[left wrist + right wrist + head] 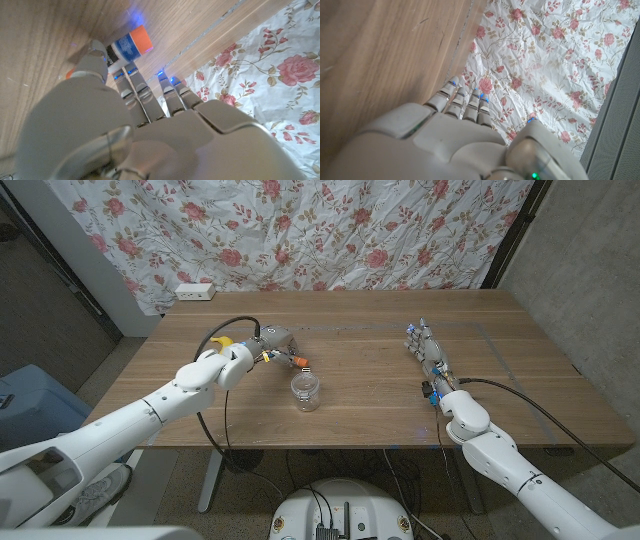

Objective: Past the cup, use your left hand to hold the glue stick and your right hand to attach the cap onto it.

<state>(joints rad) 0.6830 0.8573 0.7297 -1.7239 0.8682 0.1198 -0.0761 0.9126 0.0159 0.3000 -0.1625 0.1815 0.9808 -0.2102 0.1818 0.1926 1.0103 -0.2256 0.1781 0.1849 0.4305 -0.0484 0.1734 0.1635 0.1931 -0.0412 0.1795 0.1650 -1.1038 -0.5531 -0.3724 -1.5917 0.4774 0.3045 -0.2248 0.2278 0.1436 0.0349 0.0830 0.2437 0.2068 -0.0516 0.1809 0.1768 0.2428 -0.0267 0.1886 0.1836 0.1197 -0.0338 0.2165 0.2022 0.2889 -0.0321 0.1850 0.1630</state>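
A clear cup (306, 392) stands upright near the table's middle. Just beyond it and to its left, my left hand (272, 346) grips the glue stick (299, 361). The stick is white and blue with an orange end (140, 39) poking out past the fingers (131, 86). My thumb (94, 56) presses on its body close above the wood. A small orange patch (69, 75) shows beside the thumb; I cannot tell whether it is the cap. On the right side of the table my right hand (429, 352) is open with straight fingers (461, 102) and holds nothing.
The wooden table (360, 415) ends at a floral cloth (330, 230) hung behind it. A white power strip (193, 291) lies on the far left corner. A blue seat (30, 402) is left of the table. A black cable (520, 395) trails from my right arm.
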